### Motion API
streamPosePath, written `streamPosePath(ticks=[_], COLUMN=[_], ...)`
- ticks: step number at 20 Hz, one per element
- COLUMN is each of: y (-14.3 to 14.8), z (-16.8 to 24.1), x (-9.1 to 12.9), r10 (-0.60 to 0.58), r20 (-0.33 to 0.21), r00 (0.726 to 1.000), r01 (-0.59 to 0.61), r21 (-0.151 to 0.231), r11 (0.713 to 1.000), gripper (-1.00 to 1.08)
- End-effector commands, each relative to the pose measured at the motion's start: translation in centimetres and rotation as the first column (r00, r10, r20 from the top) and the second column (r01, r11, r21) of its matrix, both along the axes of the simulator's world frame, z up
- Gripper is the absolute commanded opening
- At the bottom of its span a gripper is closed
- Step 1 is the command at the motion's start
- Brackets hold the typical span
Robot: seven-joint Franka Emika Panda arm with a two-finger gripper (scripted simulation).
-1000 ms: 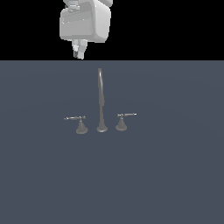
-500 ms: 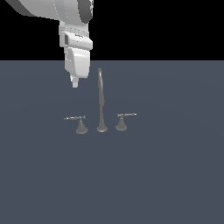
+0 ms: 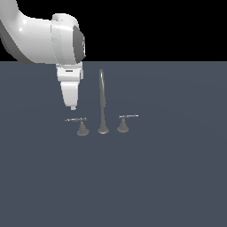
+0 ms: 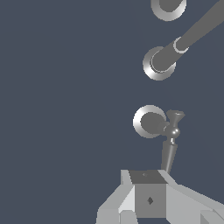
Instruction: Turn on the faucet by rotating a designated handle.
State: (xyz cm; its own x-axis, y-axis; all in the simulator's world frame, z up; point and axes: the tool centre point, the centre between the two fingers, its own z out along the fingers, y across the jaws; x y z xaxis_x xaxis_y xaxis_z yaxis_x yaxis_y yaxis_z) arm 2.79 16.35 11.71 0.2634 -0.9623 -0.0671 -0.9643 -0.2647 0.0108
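Note:
The faucet is a small grey set with a tall gooseneck spout [image 3: 102, 99] between two lever handles. The handle [image 3: 76, 119] is the thin lever on a cone base [image 3: 82, 129] at the exterior view's left. The matching lever [image 3: 128, 116] is at the exterior view's right. My gripper [image 3: 73, 106] hangs shut and empty just above the handle's outer part, apart from it. In the wrist view the gripper [image 4: 148, 176] sits at the lever's far end, and the lever [image 4: 169, 148] runs from it to its cone base [image 4: 148, 121]. The spout [image 4: 192, 33] shows beyond.
The set stands on a flat dark grey surface [image 3: 168, 177]. The white arm [image 3: 40, 40] reaches in from the exterior view's upper left. The second handle's base [image 4: 168, 6] shows at the edge of the wrist view.
The arm has come down and swung toward the exterior view's left, bringing the gripper tip from well above the faucet to just above the left handle. The faucet has not moved.

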Motion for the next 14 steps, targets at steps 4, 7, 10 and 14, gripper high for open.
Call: streamPosePath(ticks=[4, 7, 10, 14], y=[0.7, 0.9, 1.0, 1.0], z=[-3.3, -4.3, -5.0, -5.2], x=[0.4, 0.5, 0.5, 0.6], r10=[-0.082, -0.108, -0.124, -0.129], r20=[0.015, 0.022, 0.027, 0.028], r00=[0.997, 0.994, 0.992, 0.991], r01=[0.083, 0.109, 0.125, 0.130], r21=[-0.038, -0.051, -0.059, -0.062], r11=[0.996, 0.993, 0.990, 0.990], gripper=[-1.00, -1.00, -1.00, -1.00])
